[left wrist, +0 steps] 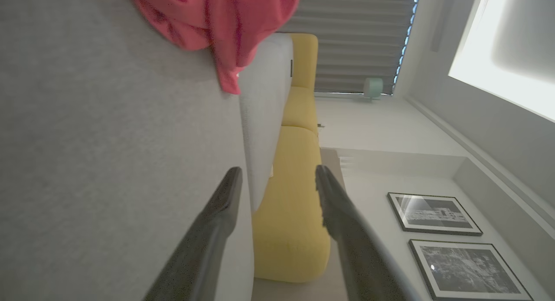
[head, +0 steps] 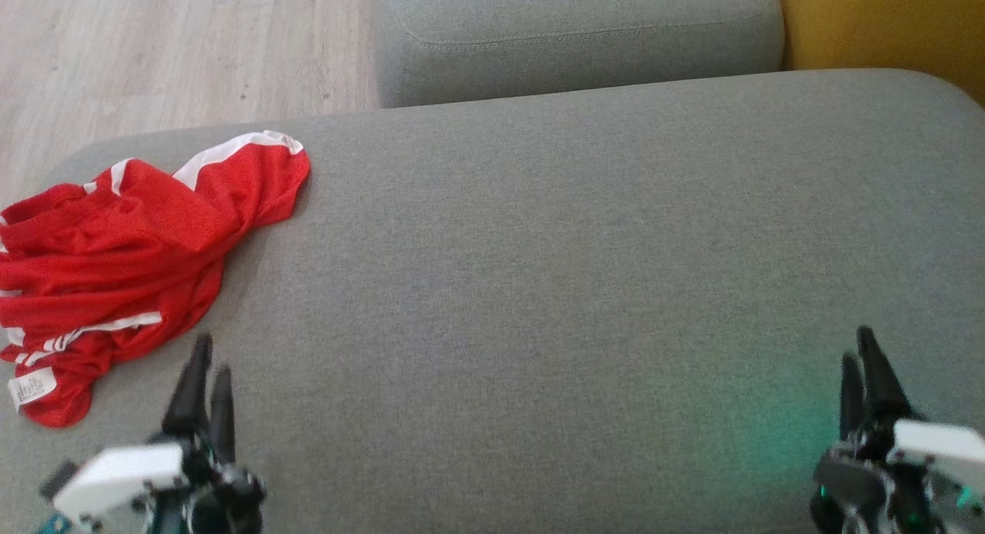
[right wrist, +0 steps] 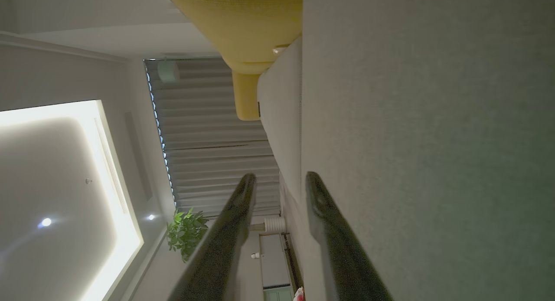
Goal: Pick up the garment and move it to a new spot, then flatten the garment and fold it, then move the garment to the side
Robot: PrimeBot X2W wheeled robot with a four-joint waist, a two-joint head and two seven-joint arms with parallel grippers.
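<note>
The garment (head: 131, 261) is a red piece with white stripes and a white label, lying crumpled at the left end of a wide grey cushion (head: 554, 288). In the left wrist view the garment (left wrist: 217, 19) shows at the top, ahead of the fingers. My left gripper (head: 209, 357) hovers just below and right of the heap, apart from it, open and empty; its fingers (left wrist: 221, 205) stand well apart. My right gripper (head: 860, 345) rests over the cushion's right part, far from the cloth, open with nothing between its fingers (right wrist: 323, 201).
A second grey cushion (head: 577, 34) lies behind, with wooden floor (head: 154, 49) at the back left and a yellow seat (head: 885, 26) at the back right. The yellow sofa (left wrist: 295, 214) and framed pictures (left wrist: 433, 214) appear in the left wrist view.
</note>
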